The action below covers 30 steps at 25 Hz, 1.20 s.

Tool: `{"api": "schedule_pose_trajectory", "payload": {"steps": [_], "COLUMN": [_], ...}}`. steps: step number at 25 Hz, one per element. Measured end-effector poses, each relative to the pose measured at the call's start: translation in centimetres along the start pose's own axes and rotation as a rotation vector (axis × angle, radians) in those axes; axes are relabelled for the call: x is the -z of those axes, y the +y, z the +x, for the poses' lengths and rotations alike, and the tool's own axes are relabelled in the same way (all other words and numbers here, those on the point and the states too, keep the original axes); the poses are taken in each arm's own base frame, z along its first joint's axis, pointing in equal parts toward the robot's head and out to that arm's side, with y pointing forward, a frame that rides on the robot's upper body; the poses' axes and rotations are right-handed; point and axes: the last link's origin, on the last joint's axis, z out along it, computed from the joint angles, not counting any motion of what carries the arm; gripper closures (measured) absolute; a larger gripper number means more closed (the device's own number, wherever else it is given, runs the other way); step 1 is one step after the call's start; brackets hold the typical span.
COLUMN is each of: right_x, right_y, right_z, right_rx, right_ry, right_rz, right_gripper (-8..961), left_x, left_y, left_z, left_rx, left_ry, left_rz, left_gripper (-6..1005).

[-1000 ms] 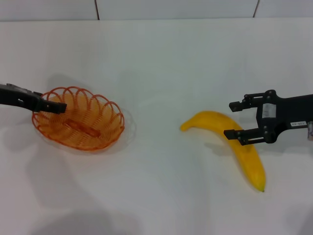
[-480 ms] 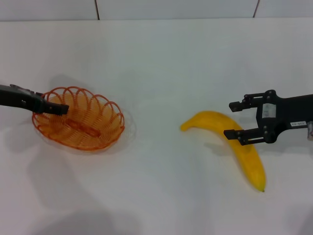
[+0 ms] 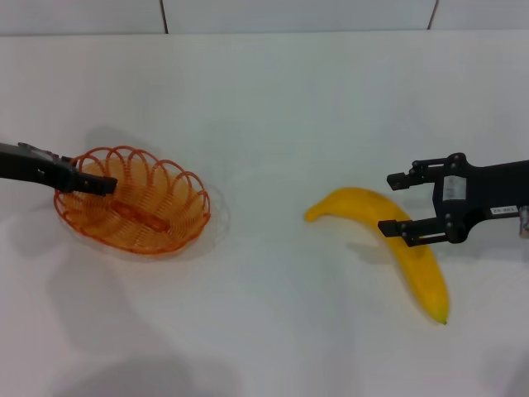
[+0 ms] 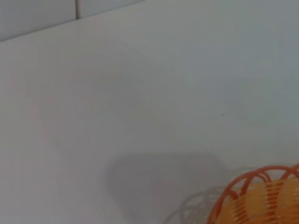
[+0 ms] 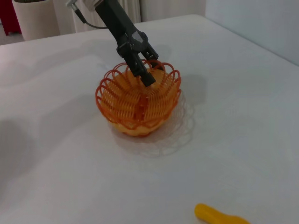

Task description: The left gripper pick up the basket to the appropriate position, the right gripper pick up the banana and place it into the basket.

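We see a plain white table backed by a pale tiled wall. On its left side the left gripper has its jaws open at the rim of the basket. Well apart to the right, the right gripper holds its jaws wide apart over the banana lying on the table.

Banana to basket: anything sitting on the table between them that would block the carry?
Nothing visible does. The table between the banana and the basket is bare white surface. The right gripper is open, above the banana. The left gripper is at the basket's left rim, reaching over it.
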Motion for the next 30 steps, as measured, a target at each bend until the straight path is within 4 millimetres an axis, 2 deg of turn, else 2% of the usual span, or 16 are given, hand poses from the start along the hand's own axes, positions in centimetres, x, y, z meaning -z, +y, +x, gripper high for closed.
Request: {"api": "schedule_pose_trajectory", "payload": {"steps": [28, 30], "right_x": [-0.10, -0.10], "right_y": [0.11, 0.11], "right_z": [0.18, 0.18], "right_rx": [-0.003, -0.005], "right_ry": [-0.001, -0.001], "right_rz": [-0.005, -0.005], "right_gripper": [200, 200], "left_x": [-0.01, -0.01], "left_y": [-0.10, -0.10], "left_z": [0.18, 0.19], "left_rx": [-0.012, -0.012], "left_ry": [0.012, 0.012], "left_rz": [0.008, 0.008], "left_gripper": [256, 337]}}
